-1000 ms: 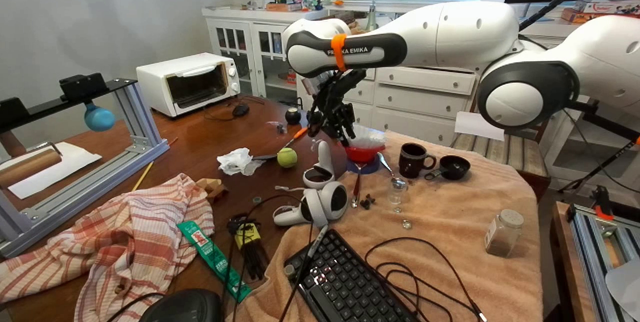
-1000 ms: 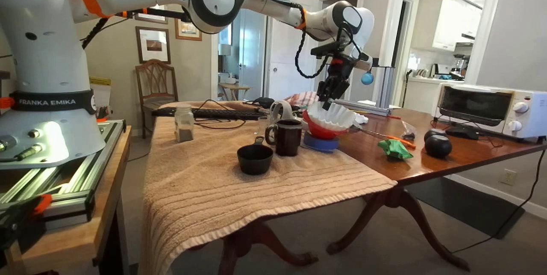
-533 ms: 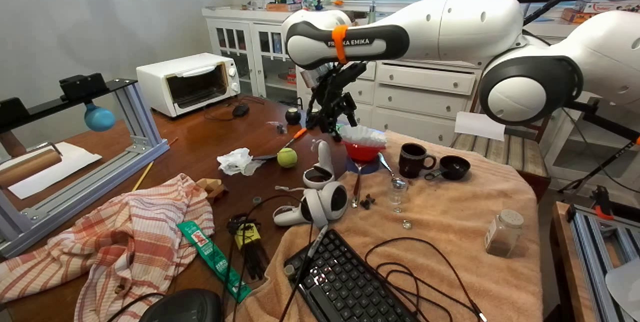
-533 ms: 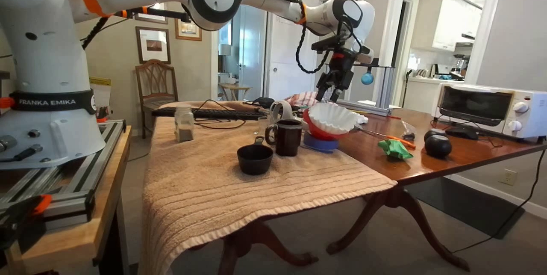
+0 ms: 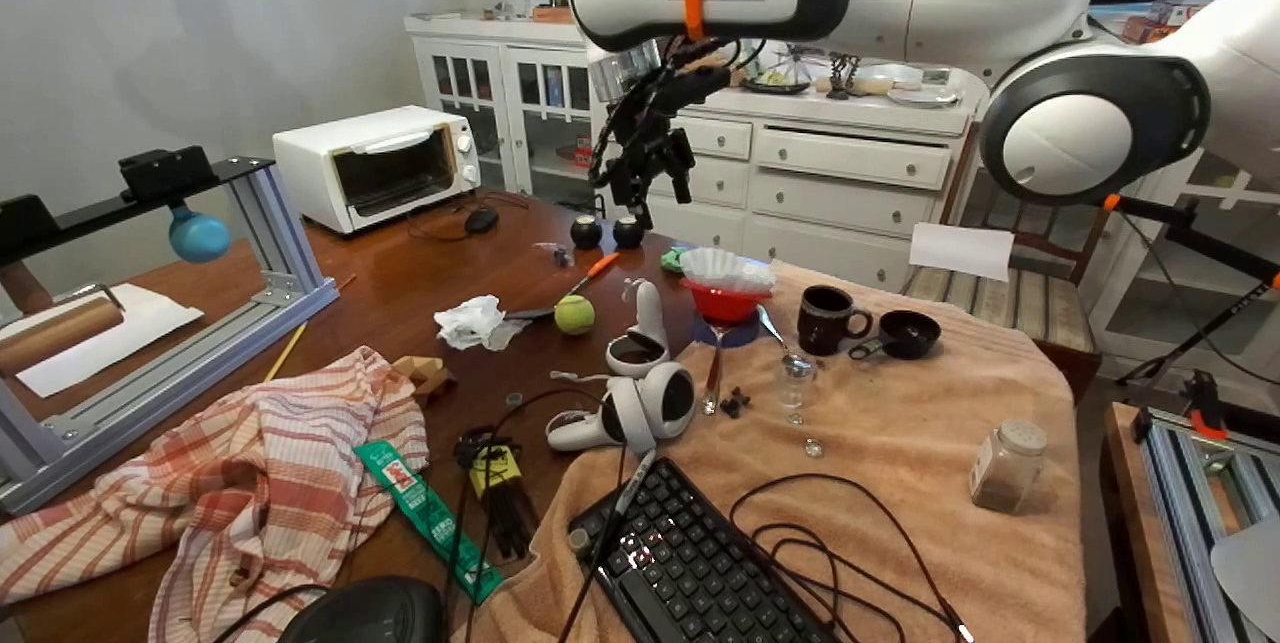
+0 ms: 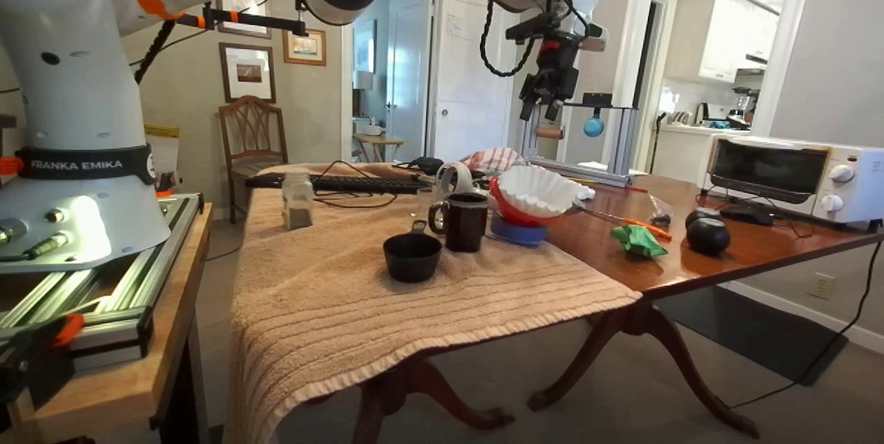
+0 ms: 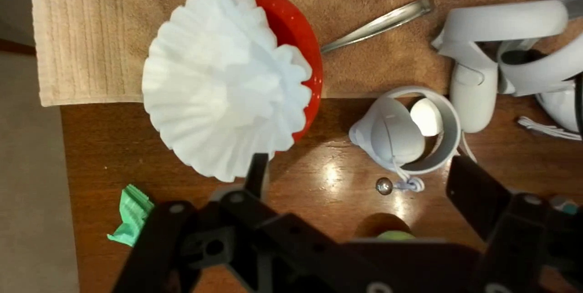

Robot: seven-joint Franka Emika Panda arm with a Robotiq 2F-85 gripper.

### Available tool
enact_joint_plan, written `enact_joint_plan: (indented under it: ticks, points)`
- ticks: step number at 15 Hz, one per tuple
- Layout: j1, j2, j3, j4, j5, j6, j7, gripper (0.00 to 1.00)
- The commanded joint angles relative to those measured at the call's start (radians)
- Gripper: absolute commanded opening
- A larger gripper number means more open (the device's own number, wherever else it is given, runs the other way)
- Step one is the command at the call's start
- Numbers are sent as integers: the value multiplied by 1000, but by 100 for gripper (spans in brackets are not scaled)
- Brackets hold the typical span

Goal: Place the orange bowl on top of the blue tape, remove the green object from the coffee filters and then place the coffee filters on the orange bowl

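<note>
White fluted coffee filters (image 6: 539,188) (image 7: 214,88) rest in the orange bowl (image 6: 514,213) (image 7: 303,33), leaning over one side of its rim. Under the bowl, which sits tilted, is the blue tape (image 6: 518,231) (image 5: 738,334). The crumpled green object (image 6: 639,242) (image 7: 133,215) lies apart on the bare wood. My gripper (image 6: 541,114) (image 5: 660,205) hangs well above the bowl in both exterior views. In the wrist view the gripper (image 7: 360,177) has its fingers wide apart, with nothing held; one finger overlaps the filters' edge only in the picture.
Close to the bowl stand a dark mug (image 6: 467,223) and a black measuring cup (image 6: 412,257). White controllers (image 5: 650,403), spoons (image 5: 713,373) and a tennis ball (image 5: 574,315) lie around it. Two black round objects (image 6: 708,235) are near the green object.
My gripper has opened, let go of the coffee filters and risen well clear of them. The filters have stayed in the bowl, settling slightly.
</note>
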Motion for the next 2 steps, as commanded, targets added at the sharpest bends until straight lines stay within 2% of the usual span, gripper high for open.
enact_joint_plan:
  ticks: [1,2]
  points:
    - [1,-15,-2,-17,7,7,0,100]
    - [0,-16,-1,-17,8,7,-3,100]
